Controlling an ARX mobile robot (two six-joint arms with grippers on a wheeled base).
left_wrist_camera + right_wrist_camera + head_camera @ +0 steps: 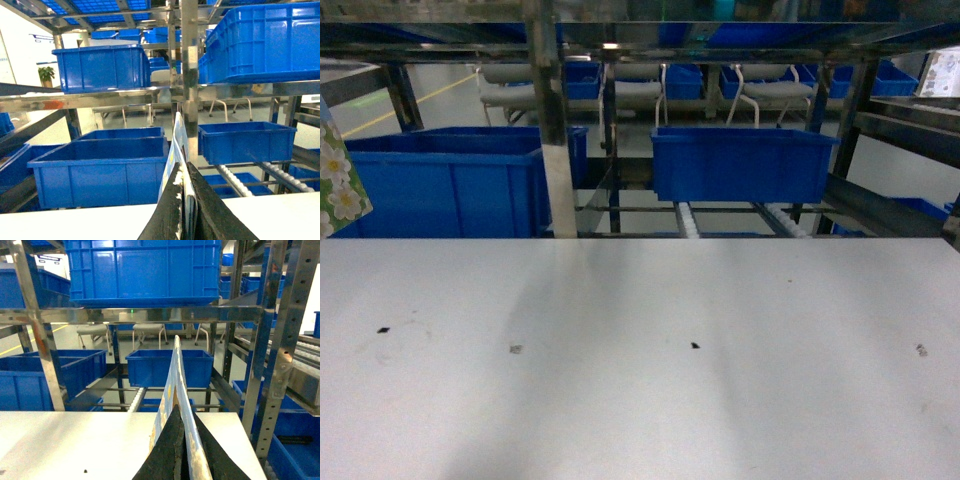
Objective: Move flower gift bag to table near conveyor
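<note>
Black jaws fill the bottom centre of each wrist view: your left gripper (184,210) and right gripper (181,452) are each pinched narrow on a thin edge of the flower gift bag (172,390), carried edge-on toward the lens. In the head view only its flowered corner shows at the left edge, mid-height, above the table (640,400). Judge it light, thin and easily creased; keep your hold on those edges. You have a wide, flat white table with a few dark specks below. Beyond its far edge the conveyor (688,220) runs its white rollers between steel frames carrying blue bins (740,165), with chairs (765,90) behind.
</note>
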